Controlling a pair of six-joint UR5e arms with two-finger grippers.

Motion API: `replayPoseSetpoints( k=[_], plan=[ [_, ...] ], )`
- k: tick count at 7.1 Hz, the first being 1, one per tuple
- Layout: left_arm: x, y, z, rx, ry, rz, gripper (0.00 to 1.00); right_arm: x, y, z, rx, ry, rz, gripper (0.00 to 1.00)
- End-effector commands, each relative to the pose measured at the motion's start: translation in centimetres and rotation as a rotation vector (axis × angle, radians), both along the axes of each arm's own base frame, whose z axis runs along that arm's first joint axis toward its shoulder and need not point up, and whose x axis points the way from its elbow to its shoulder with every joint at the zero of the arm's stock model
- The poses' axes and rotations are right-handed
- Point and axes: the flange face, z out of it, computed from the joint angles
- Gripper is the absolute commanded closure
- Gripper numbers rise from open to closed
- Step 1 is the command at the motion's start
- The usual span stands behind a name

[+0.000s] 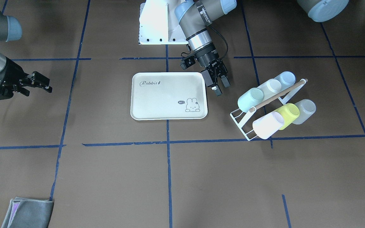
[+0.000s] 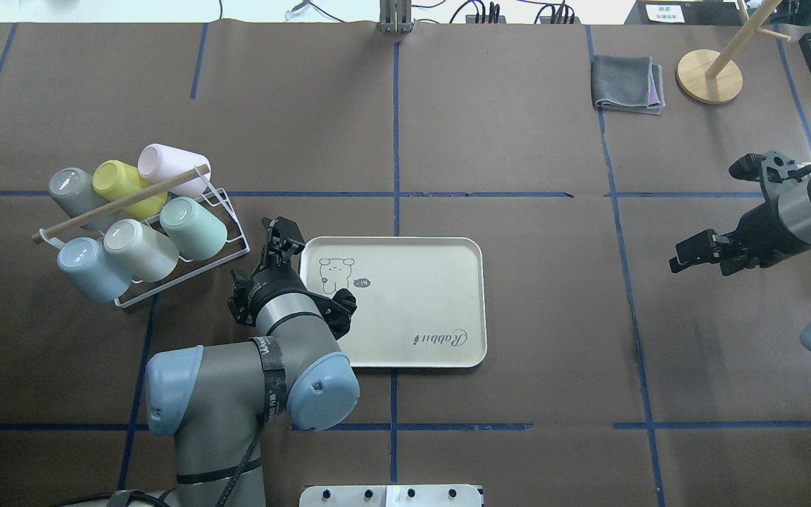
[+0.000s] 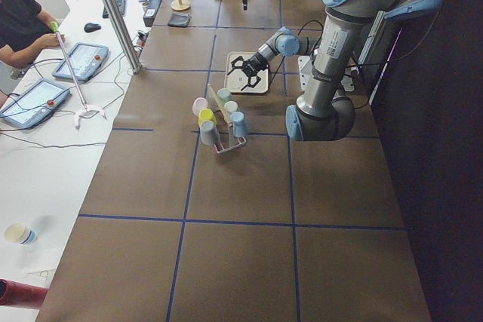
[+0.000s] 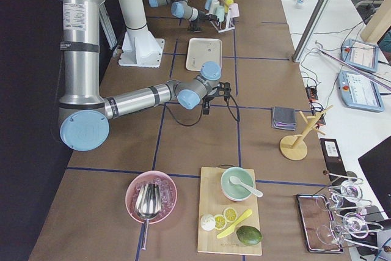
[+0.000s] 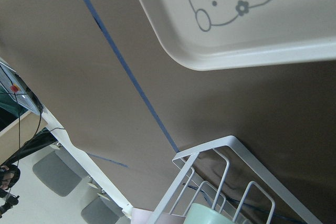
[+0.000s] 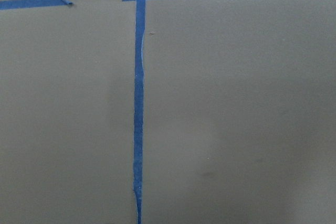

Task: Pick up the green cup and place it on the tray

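Observation:
The green cup [image 2: 194,227] is a pale mint tumbler standing upside down in a white wire rack [image 2: 226,204], at the end nearest the tray. It also shows in the front view [image 1: 250,99] and at the bottom edge of the left wrist view [image 5: 210,216]. The cream tray [image 2: 412,310] with a bunny drawing lies empty at the table's middle [image 1: 163,101]. My left gripper [image 1: 222,89] is open and empty, hovering between the tray's corner and the rack [image 2: 282,236]. My right gripper [image 2: 690,252] is open and empty, far from both [image 1: 48,85].
The rack also holds a yellow-green cup [image 2: 120,184], a light blue cup [image 2: 89,267], a pink cup [image 2: 166,165], a grey cup [image 2: 71,191] and a cream cup [image 2: 138,248] under a wooden rod [image 2: 117,204]. A grey cloth [image 2: 627,83] and a wooden stand [image 2: 709,76] sit far right.

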Motion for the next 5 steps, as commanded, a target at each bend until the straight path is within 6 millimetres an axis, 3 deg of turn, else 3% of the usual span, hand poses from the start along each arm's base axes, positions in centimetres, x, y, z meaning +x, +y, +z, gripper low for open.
replayPoseSetpoints(
  k=[1, 5],
  plan=[
    [0.6, -0.7, 2.8, 0.019, -0.175, 0.006, 0.00, 0.4, 0.1, 0.1, -0.002, -0.001, 0.004, 0.00],
    [-0.1, -1.7, 6.0, 0.012, -0.381, -0.007, 0.00, 0.5, 0.1, -0.1, -0.001, -0.005, 0.003, 0.00]
  ],
)
